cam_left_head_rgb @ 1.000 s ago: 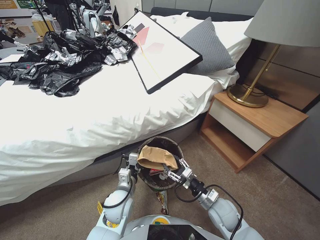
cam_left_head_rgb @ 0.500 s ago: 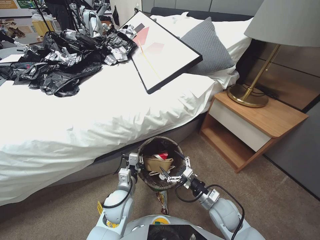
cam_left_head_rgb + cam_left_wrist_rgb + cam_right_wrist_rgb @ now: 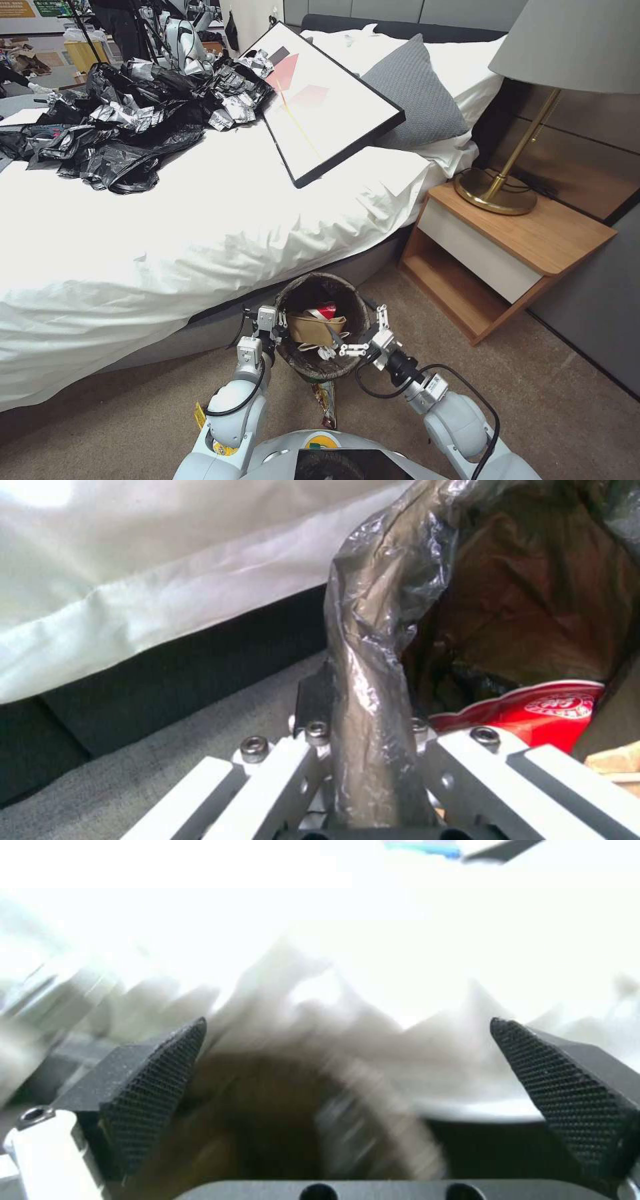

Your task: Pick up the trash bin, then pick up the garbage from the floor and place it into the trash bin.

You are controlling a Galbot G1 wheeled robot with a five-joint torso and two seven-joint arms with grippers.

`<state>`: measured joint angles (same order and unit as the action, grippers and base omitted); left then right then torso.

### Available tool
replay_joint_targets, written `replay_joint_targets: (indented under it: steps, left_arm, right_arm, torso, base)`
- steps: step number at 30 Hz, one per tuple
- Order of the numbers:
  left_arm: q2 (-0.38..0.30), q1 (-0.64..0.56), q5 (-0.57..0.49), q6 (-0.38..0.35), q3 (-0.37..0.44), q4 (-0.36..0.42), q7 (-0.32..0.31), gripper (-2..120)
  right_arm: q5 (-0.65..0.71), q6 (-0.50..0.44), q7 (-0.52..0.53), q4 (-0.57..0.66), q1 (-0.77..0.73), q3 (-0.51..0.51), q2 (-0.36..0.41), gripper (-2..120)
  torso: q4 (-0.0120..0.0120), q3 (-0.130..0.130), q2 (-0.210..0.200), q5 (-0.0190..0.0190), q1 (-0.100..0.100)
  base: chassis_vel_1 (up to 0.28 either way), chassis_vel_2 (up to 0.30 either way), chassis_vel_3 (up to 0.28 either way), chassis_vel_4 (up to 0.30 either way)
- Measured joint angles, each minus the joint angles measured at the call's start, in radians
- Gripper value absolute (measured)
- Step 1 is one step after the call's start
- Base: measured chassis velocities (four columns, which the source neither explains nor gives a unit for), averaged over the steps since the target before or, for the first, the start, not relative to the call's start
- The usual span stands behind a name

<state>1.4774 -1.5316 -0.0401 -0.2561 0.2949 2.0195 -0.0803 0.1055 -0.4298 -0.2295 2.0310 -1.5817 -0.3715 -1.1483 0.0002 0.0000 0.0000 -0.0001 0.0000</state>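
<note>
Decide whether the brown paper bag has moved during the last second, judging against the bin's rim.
Yes. The brown paper bag has dropped from across the rim of the trash bin to inside it, released by the open right tool.

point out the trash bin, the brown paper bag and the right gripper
trash bin (image 3: 301, 365), head view, near bagged rim
brown paper bag (image 3: 319, 329), head view, its flat face inside the bin
right gripper (image 3: 363, 331), head view, midway between open fingertips

bin liner: glossy crinkled plastic | fingers: matt knurled pads | nightstand: smooth wood
</note>
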Motion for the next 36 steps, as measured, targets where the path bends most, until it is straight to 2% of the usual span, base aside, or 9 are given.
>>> replay_joint_targets:
  steps: [1, 4, 5, 8, 11, 21, 36]
  left_arm:
    - [0.000, 0.000, 0.000, 0.000, 0.000, 0.000, 0.000, 0]
    - [0.000, 0.000, 0.000, 0.000, 0.000, 0.000, 0.000, 0]
    - [0.000, 0.000, 0.000, 0.000, 0.000, 0.000, 0.000, 0]
    - [0.000, 0.000, 0.000, 0.000, 0.000, 0.000, 0.000, 0]
    - [0.000, 0.000, 0.000, 0.000, 0.000, 0.000, 0.000, 0]
    - [0.000, 0.000, 0.000, 0.000, 0.000, 0.000, 0.000, 0]
    - [0.000, 0.000, 0.000, 0.000, 0.000, 0.000, 0.000, 0]
  right_arm:
    - [0.000, 0.000, 0.000, 0.000, 0.000, 0.000, 0.000, 100]
    - [-0.062, -0.003, 0.144, 0.085, -0.054, -0.063, -0.085, 100]
    - [-0.062, -0.003, 0.144, 0.085, -0.054, -0.063, -0.085, 100]
    - [-0.081, -0.018, 0.274, 0.097, -0.112, -0.109, -0.156, 100]
    - [-0.081, -0.040, 0.324, 0.060, -0.130, -0.142, -0.192, 100]
    - [-0.074, -0.142, 0.357, -0.065, -0.171, -0.188, -0.233, 100]
    - [-0.072, -0.130, 0.344, -0.067, -0.150, -0.176, -0.235, 100]
  torso:
    - [0.0000, 0.000, 0.000, 0.0000, 0.000]
    - [-0.0003, 0.000, 0.000, 0.0000, 0.000]
    - [-0.0003, 0.000, 0.000, 0.0000, 0.000]
    - [-0.0004, 0.000, 0.000, -0.0001, 0.000]
    - [0.0000, 0.000, 0.000, 0.0000, 0.000]
    - [-0.0001, 0.000, 0.000, 0.0001, 0.000]
    - [-0.0001, 0.000, 0.000, 0.0001, 0.000]
  base:
    - [0.000, 0.000, 0.000, 0.000]
    - [0.000, 0.000, 0.000, 0.000]
    - [0.000, 0.000, 0.000, 0.000]
    - [0.000, 0.000, 0.000, 0.000]
    - [0.000, 0.000, 0.000, 0.000]
    - [0.000, 0.000, 0.000, 0.000]
    - [0.000, 0.000, 0.000, 0.000]
